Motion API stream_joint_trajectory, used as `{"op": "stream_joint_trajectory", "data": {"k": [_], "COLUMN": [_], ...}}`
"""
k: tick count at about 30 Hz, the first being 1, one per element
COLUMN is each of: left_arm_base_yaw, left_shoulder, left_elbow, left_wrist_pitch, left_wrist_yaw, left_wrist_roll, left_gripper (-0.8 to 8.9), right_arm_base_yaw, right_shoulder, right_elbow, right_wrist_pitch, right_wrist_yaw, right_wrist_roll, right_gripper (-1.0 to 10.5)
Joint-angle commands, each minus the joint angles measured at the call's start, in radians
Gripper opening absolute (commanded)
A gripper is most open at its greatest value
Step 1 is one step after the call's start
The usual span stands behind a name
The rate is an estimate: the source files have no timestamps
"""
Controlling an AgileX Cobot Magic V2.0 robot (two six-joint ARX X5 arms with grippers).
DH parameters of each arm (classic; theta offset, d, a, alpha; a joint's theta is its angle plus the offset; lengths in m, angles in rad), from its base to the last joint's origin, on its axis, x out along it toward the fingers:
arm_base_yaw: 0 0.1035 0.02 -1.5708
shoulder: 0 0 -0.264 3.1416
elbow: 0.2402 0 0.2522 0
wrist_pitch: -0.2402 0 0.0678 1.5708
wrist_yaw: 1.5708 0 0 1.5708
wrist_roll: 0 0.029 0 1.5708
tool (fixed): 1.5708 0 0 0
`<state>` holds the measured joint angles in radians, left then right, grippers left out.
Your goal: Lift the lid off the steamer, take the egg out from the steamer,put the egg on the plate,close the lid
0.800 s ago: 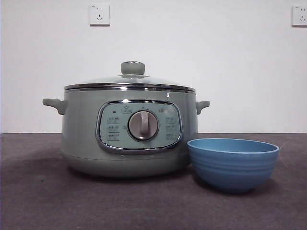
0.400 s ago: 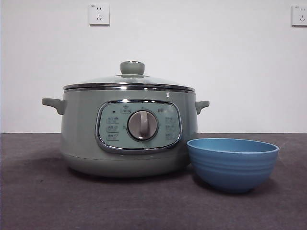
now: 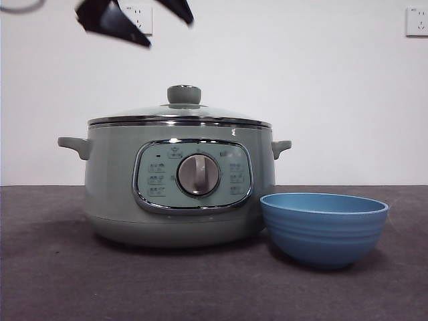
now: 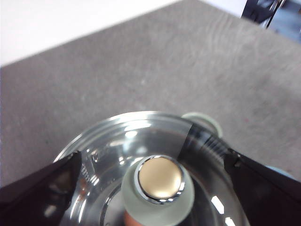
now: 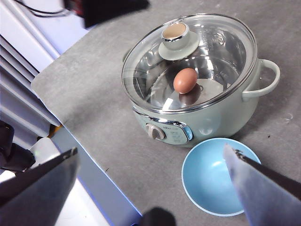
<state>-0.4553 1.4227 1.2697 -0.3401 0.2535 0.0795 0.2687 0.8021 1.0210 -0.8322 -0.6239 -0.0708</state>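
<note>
1. While our left gripper (image 4: 153, 162) hangs spread above the lid (image 3: 180, 112), the lid sits closed on the steamer (image 3: 177, 184).
2. Our right gripper (image 5: 150, 188) waits spread, high above the blue bowl (image 5: 218, 176).
3. We see the egg (image 5: 185, 80) inside the steamer.

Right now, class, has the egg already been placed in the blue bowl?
No. In the right wrist view the brown egg lies inside the steamer under the glass lid, and the blue bowl holds nothing.
</note>
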Motion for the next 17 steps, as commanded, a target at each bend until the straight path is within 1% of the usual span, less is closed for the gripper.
{"op": "stream_joint_trajectory", "data": {"k": [1, 9, 15, 16, 17], "left_arm_base_yaw": [-0.013, -0.045, -0.05, -0.05, -0.05], "left_shoulder": [0.055, 0.161, 0.18, 0.18, 0.181], "left_elbow": [-0.002, -0.002, -0.002, -0.002, -0.002], "left_wrist_pitch": [0.026, 0.063, 0.051, 0.046, 0.039], "left_wrist_yaw": [-0.008, -0.045, -0.05, -0.049, -0.045], "left_wrist_roll": [0.023, 0.023, 0.022, 0.022, 0.022], "left_gripper": [5.34, 5.33, 5.28, 5.06, 4.55], "right_arm_base_yaw": [0.002, 0.002, 0.002, 0.002, 0.002], "right_shoulder": [0.001, 0.012, 0.016, 0.016, 0.016], "right_elbow": [0.0, 0.0, 0.0, 0.0, 0.0], "right_wrist_pitch": [0.003, 0.001, 0.001, 0.001, 0.001], "right_wrist_yaw": [0.002, 0.003, 0.006, 0.006, 0.006], "right_wrist_roll": [0.002, 0.002, -0.002, -0.002, -0.002], "right_gripper": [5.4, 5.4, 5.4, 5.4, 5.4]}}
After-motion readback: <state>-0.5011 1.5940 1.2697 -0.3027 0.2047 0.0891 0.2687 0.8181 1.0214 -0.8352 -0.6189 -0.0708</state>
